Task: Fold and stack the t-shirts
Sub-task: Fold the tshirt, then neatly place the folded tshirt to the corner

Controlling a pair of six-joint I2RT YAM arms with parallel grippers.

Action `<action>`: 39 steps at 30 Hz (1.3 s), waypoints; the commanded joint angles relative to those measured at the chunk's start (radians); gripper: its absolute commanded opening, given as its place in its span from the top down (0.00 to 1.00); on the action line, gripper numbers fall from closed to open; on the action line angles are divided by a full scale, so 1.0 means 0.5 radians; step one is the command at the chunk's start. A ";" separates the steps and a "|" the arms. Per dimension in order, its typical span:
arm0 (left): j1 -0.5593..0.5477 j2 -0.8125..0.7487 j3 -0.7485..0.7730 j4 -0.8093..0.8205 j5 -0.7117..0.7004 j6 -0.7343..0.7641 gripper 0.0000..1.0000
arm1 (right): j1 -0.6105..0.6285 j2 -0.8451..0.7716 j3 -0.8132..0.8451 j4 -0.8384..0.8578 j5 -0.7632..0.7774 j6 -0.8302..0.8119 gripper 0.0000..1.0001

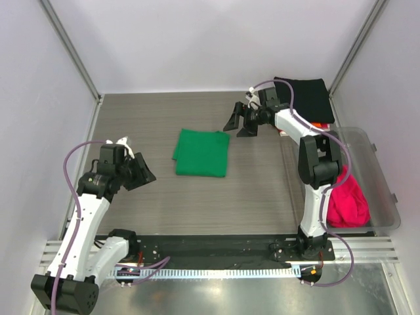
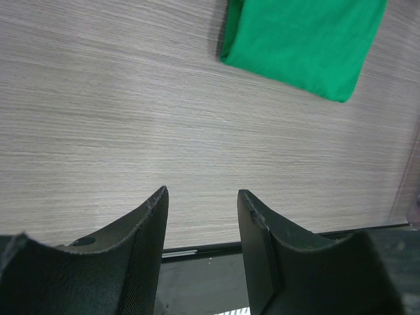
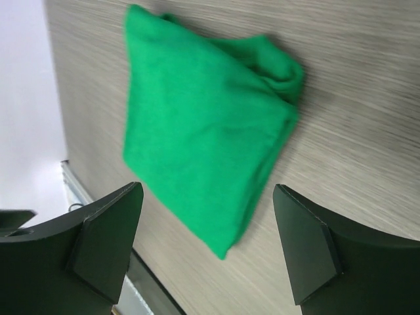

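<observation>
A bright green t-shirt (image 1: 202,152) lies folded into a flat square in the middle of the table; it also shows in the left wrist view (image 2: 305,41) and the right wrist view (image 3: 203,151). A black t-shirt (image 1: 307,98) lies folded at the back right corner, with a sliver of orange t-shirt (image 1: 319,125) under it. A magenta-pink t-shirt (image 1: 346,200) is bunched inside the clear bin (image 1: 375,172). My right gripper (image 1: 241,123) hangs open just right of the green shirt, holding nothing (image 3: 207,193). My left gripper (image 1: 141,172) stands open and empty at the left, well away from the shirt (image 2: 202,193).
The clear plastic bin runs along the right side of the table. White walls with metal posts close in the back, left and right. A black rail and metal strip (image 1: 230,252) carry the arm bases at the near edge.
</observation>
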 commanded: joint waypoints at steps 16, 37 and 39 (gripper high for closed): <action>-0.006 -0.087 -0.019 0.131 -0.013 -0.006 0.52 | 0.100 0.486 0.152 0.098 0.201 -0.079 0.17; -0.006 -0.118 -0.022 0.137 -0.041 -0.012 0.52 | 0.300 0.312 0.032 0.258 0.160 -0.057 0.99; -0.006 -0.118 -0.026 0.134 -0.041 -0.012 0.52 | 0.297 0.242 0.139 0.007 0.277 -0.235 0.99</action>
